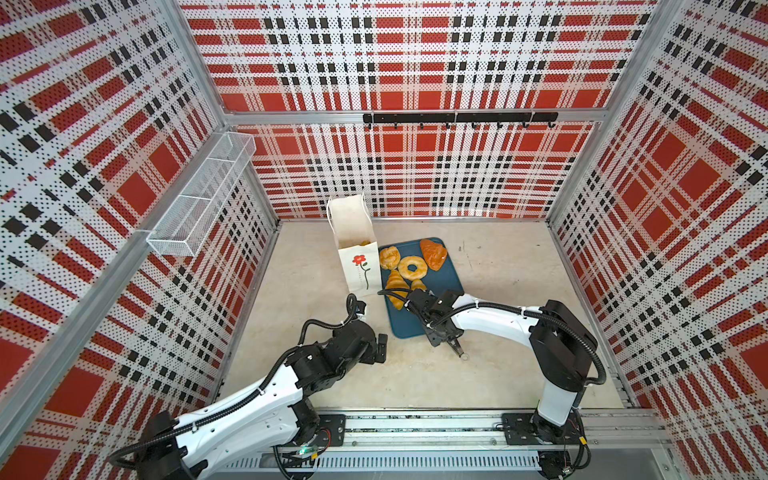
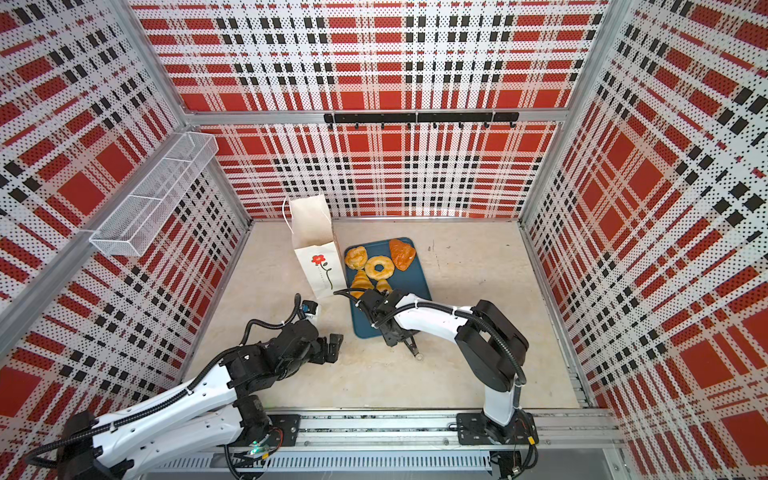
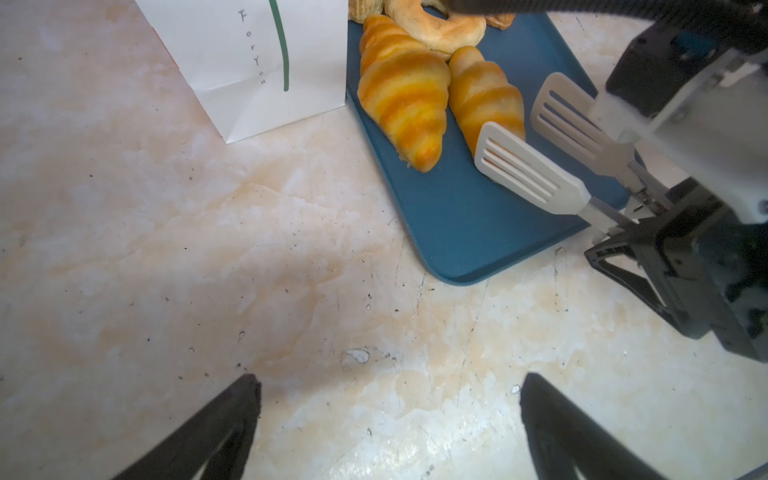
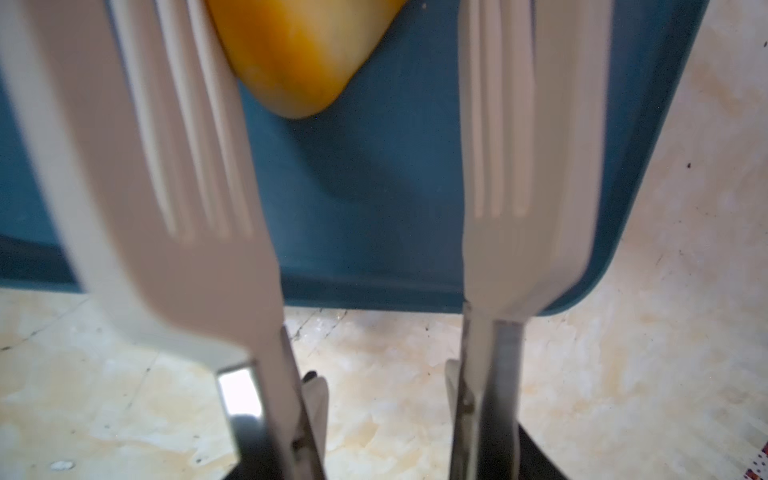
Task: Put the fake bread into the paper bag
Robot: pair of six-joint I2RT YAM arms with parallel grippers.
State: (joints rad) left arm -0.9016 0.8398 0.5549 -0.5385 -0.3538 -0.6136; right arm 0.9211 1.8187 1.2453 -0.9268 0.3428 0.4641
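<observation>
Black fingers (image 3: pixel 232 415) of the left gripper (image 3: pixel 388 382) stand wide apart, holding nothing.
Off to their side, the right gripper (image 3: pixel 627 228) squeezes white tongs (image 3: pixel 528 170); the two blades are apart, one on each side of a small croissant (image 3: pixel 486 95), and I cannot tell if they touch it. More fake bread (image 1: pixel 412 267) lies past the blades on the blue tray (image 3: pixel 478 232). The paper bag (image 3: pixel 249 62) stands ahead of the left fingers, just beside the tray, top cut off in the left wrist view.
</observation>
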